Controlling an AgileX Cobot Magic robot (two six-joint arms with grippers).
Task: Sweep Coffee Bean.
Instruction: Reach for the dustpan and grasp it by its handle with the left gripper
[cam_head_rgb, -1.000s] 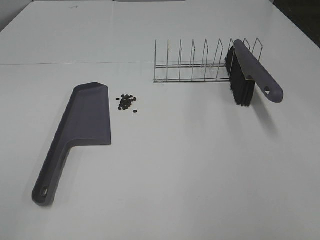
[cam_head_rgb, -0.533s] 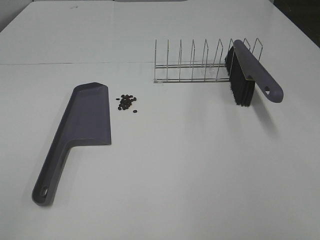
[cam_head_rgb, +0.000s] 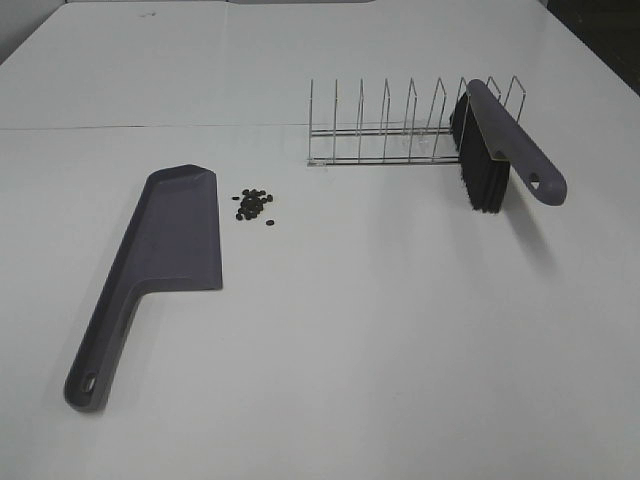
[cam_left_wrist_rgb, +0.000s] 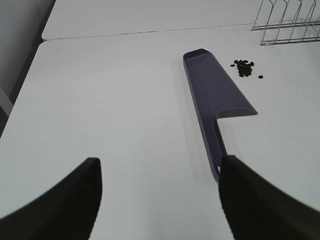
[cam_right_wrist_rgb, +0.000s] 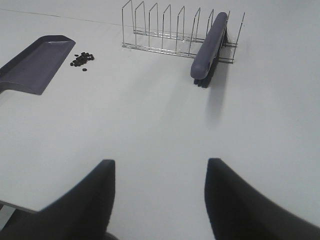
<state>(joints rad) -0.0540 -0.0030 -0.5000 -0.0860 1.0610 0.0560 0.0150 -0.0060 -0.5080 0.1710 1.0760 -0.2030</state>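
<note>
Coffee beans (cam_head_rgb: 252, 203) lie just beside dustpan (cam_head_rgb: 180, 235) blade.

Soft, even light is falling from overhead, rendering the white table (cam_head_rgb: 400, 330) a flat pale grey. The brush (cam_head_rgb: 510, 140) leaning in the wire rack (cam_head_rgb: 385, 131) is throwing a faint, diffuse shadow onto the table just in front of the rack. In the wrist views, the left gripper (cam_left_wrist_rgb: 159, 162) and right gripper (cam_right_wrist_rgb: 160, 162) are looming dark and out of focus, while the rack beyond is appearing crisp.
</note>
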